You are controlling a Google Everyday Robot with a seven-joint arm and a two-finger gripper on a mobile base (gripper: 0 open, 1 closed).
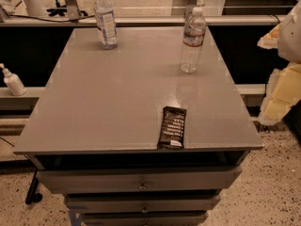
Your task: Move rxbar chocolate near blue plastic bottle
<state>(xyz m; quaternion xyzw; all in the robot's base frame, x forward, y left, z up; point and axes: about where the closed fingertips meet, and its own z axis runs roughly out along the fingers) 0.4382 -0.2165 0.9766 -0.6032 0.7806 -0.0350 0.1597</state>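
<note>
Grey counter [94, 107] is carrying three things. At its near edge, right of centre, the rxbar chocolate [172, 127] is lying flat, its long side running away from the camera and its near end reaching the front lip. The blue plastic bottle [105, 18] is standing upright at the far left corner, well apart from the bar. A red-banded bottle [193, 40] is standing upright at the far right, straight beyond the bar. The claw [282, 86] is hanging off the counter's right side, pale yellow and white, cut off at the border of the view; whether it is wide or narrow I cannot tell. A white pump dispenser [11, 81] is sitting on a ledge to the left. Drawers [141, 178] are showing below the counter.
</note>
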